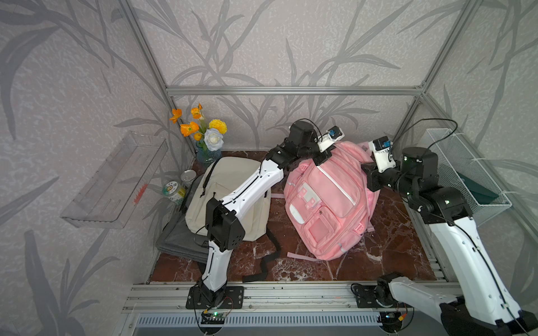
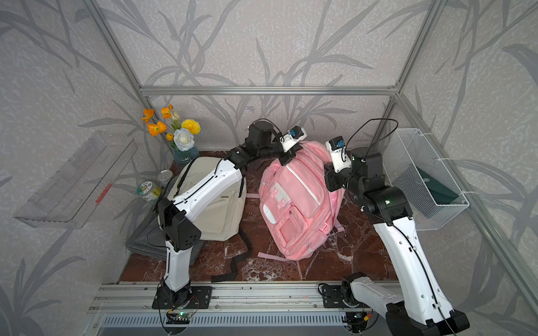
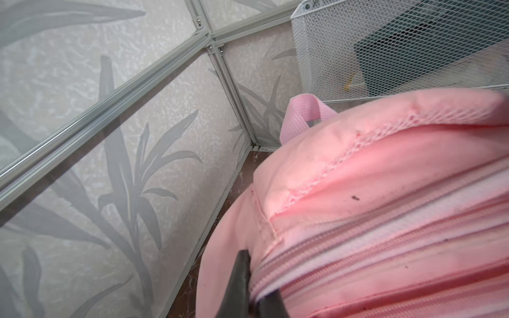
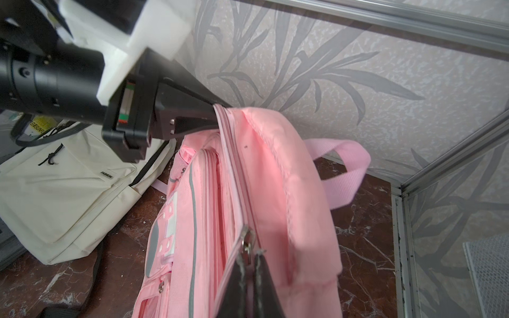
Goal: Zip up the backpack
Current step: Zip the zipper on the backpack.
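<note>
The pink backpack (image 1: 329,203) (image 2: 294,203) lies on the marble table, its top toward the back wall. My left gripper (image 1: 321,158) (image 2: 286,158) (image 3: 256,278) (image 4: 217,113) is shut on the zip edge at the backpack's (image 3: 385,192) top end and pinches the fabric there. My right gripper (image 1: 366,168) (image 2: 328,174) (image 4: 249,260) is at the bag's right side, shut on the metal zipper pull (image 4: 246,243). The zip track runs along the backpack (image 4: 275,179) between the two grippers.
A cream backpack (image 1: 230,197) lies left of the pink one, under my left arm, on a grey folded bag (image 1: 180,241). A flower vase (image 1: 208,154) and a can (image 1: 174,192) stand at the back left. A white mesh basket (image 1: 465,174) hangs on the right wall.
</note>
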Robot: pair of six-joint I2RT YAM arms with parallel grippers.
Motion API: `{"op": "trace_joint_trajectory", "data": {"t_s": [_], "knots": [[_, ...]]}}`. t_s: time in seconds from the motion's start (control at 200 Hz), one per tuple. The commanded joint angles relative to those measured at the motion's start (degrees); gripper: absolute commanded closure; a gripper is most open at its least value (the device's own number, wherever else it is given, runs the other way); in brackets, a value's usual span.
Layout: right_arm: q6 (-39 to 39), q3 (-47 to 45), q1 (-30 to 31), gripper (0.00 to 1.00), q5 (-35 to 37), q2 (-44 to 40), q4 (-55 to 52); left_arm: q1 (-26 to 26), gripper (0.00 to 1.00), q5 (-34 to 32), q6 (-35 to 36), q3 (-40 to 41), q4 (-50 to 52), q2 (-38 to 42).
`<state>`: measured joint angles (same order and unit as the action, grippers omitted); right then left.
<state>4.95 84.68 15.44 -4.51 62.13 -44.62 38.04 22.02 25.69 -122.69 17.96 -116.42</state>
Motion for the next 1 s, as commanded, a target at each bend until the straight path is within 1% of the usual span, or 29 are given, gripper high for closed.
{"op": "trace_joint_trajectory", "data": {"t_s": [0.0,0.16,0.24,0.305,0.385,0.475,0.53,0.575,0.65,0.685,0.775,0.9,0.995], "knots": [[-1.3,-0.52,0.03,1.0,1.42,-3.71,-1.16,-3.96,1.0,-9.46,-2.66,-3.01,-1.92,-0.22],[-1.7,-2.54,0.02,1.0,2.63,-5.12,-0.87,-5.21,1.0,-12.17,-4.2,-2.82,-2.21,0.44],[-2.12,-3.2,0.02,1.0,3.72,-5.57,-0.32,-5.9,1.0,-12.27,-5.18,-2.46,-2.14,1.09],[-2.27,-2.89,0.02,1.0,4.16,-5.49,-0.19,-6.06,1.0,-11.11,-5.35,-2.18,-1.42,1.83],[-2.63,-2.1,0.03,1.0,3.72,-5.13,0.53,-5.92,1.0,-6.56,-4.37,0.41,-2.14,4.04],[-3.1,-0.36,0.03,1.0,1.14,-4.17,1.35,-5.4,0.9,-0.25,-3.29,3.64,-2.75,6.81],[-3.23,0.82,0.03,1.0,-2.09,-3.32,2.25,-4.97,0.82,4.08,-2.65,5.34,-3.14,8.26],[-3.32,2.03,0.08,1.0,-5.52,-2.45,2.82,-4.42,0.73,7.38,-1.75,6.63,-3.55,9.4],[-3.57,3.43,0.52,1.0,-10.42,-1.2,4.15,-3.12,0.61,10.24,-0.47,8.67,-5.12,10.9],[-3.59,4.05,0.91,1.0,-11.88,-0.65,4.66,-2.55,0.57,11.43,0.06,9.26,-5.55,11.32],[-2.81,5.35,2.36,1.0,-14.28,0.81,4.9,-1.43,0.51,14.78,0.65,9.34,-6.26,11.44],[-1.79,6.32,4.14,1.0,-13.99,1.61,4.86,-0.24,0.45,17.41,3.05,8.64,-5.68,10.53],[-2.0,6.46,4.33,1.0,-12.67,1.63,4.98,0.52,0.44,20.52,6.16,7.41,-1.8,9.43]]}}
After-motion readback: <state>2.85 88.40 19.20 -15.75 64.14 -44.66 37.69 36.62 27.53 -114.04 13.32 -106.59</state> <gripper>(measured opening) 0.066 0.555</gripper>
